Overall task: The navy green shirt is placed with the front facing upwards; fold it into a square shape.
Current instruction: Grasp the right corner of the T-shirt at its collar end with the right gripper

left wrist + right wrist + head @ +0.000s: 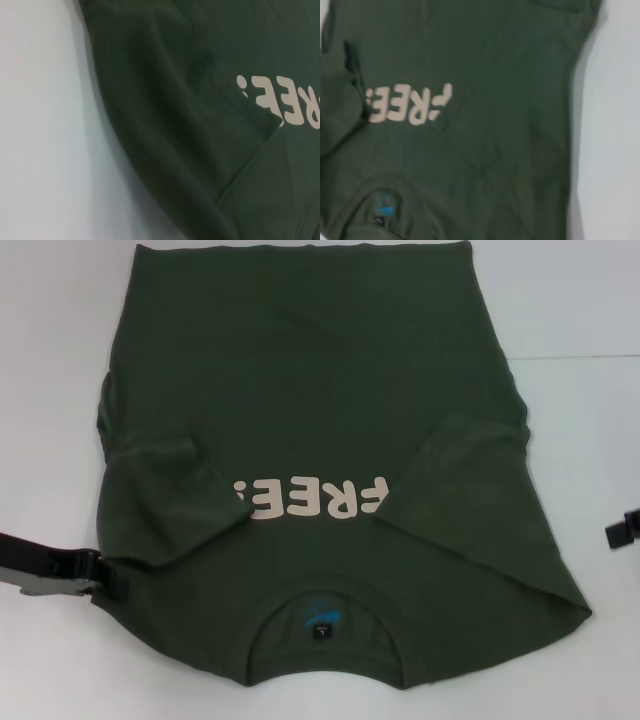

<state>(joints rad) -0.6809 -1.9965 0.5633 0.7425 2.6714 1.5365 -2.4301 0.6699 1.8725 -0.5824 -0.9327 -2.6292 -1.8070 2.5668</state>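
Shirt (330,440) sleeves folded in — left gripper (105,580) at shoulder edge, fingers' state unclear; right gripper (622,532) likewise unclear. Next fold: keep edges aligned.

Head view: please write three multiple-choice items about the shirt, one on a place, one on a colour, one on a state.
1. Where is the collar of the navy green shirt?
A. at the near edge
B. at the far edge
C. hidden under the body

2. What colour is the chest print?
A. yellow
B. white
C. red

3. How do the sleeves lie?
A. spread outward
B. folded in over the body
C. rolled up

Answers:
1 A, the neck opening lies nearest the robot.
2 B, the letters are pale.
3 B, both sleeves lie on the front, beside the print.
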